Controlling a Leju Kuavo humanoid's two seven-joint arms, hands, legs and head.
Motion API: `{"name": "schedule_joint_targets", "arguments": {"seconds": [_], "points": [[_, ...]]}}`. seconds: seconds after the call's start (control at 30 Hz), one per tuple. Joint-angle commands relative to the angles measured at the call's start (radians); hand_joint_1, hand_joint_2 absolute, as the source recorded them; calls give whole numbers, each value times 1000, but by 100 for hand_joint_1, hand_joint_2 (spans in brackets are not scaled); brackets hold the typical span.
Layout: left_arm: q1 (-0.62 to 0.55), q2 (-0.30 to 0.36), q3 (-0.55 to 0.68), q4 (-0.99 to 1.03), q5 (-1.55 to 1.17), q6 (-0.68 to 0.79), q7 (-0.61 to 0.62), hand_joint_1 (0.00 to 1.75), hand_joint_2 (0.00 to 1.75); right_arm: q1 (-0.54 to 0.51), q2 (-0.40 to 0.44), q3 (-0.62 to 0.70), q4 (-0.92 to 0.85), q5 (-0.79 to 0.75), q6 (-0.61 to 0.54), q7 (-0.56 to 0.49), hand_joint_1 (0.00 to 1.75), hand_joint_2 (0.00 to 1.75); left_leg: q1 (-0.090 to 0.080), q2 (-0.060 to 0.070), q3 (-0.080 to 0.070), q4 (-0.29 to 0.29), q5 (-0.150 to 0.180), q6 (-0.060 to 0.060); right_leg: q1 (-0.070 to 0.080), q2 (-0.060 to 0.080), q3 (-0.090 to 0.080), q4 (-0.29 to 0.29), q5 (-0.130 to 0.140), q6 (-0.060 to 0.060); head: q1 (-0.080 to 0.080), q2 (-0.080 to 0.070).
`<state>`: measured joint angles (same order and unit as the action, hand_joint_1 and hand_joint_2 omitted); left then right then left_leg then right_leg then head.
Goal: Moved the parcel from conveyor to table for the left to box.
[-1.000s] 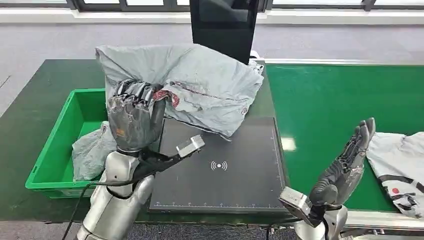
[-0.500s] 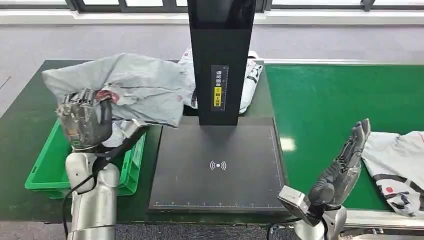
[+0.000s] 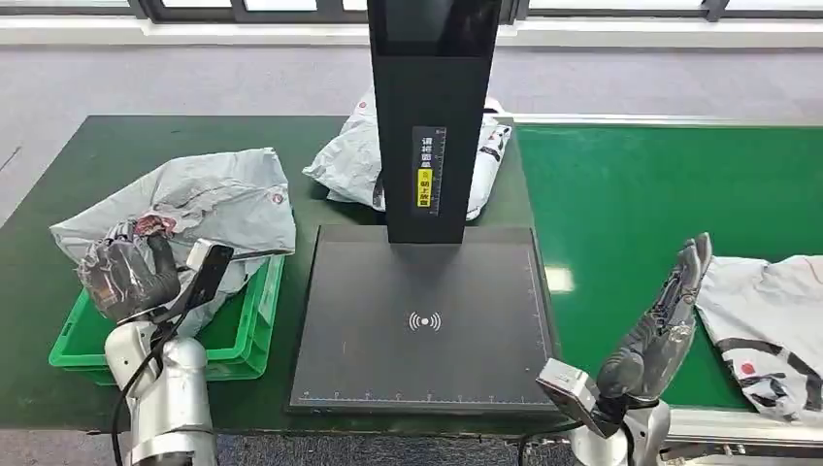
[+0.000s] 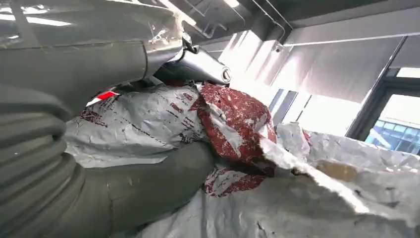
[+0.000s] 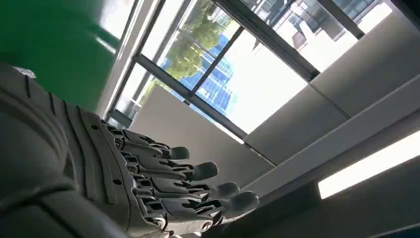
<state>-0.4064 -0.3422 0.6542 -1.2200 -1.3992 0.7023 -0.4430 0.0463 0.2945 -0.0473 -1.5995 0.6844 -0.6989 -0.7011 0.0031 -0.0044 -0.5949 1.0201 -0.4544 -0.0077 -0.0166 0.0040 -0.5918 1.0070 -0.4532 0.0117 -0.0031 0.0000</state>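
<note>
My left hand grips the grey parcel, fingers curled into its crumpled plastic; the left wrist view shows the thumb pressed against the red-printed patch. The parcel sags over the green bin, draped on its rim. The bin sits on the dark green desk, just left of the black scan pad. A black post rises from the pad's far edge, with a second grey parcel lying behind it. To the right of the pad runs the bright green conveyor. My right hand is raised over the conveyor's near edge, fingers straight and apart, holding nothing. A third parcel lies on the conveyor just beyond that hand. Grey floor and a window frame lie past the desk.
</note>
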Motion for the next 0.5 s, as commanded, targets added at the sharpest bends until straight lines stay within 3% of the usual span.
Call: {"name": "schedule_joint_targets", "arguments": {"seconds": [0.03, 0.07, 0.1, 0.5], "points": [[-42, -7, 65, 84, -38, -4, 62, 175, 175, -15, 55, -60, 79, 10, 1, 3, 0, 0, 1, 0, 1, -1, 0, -1, 1, -1, 2, -1, 0, -1, 0, 0], [-43, -7, 68, 98, -47, -4, 66, 103, 175, -14, 55, -60, 78, 4, 1, 3, 0, 0, 1, 0, 3, -3, 1, -1, 2, -1, 3, -3, 1, -2, 0, 0], [-41, -7, 63, 87, -39, -4, 49, 0, 175, -12, 55, -58, 78, 6, 1, 3, 0, 0, 1, 0, 1, -1, 0, -1, 1, -1, 2, -1, 0, -1, 0, 0], [-17, -7, 7, 28, 45, -4, 47, 0, 175, -20, 55, -75, 72, 33, 1, 33, 0, 0, 1, 0, 1, -1, 0, 0, 1, 0, 1, 0, 0, -1, 0, 0]]}}
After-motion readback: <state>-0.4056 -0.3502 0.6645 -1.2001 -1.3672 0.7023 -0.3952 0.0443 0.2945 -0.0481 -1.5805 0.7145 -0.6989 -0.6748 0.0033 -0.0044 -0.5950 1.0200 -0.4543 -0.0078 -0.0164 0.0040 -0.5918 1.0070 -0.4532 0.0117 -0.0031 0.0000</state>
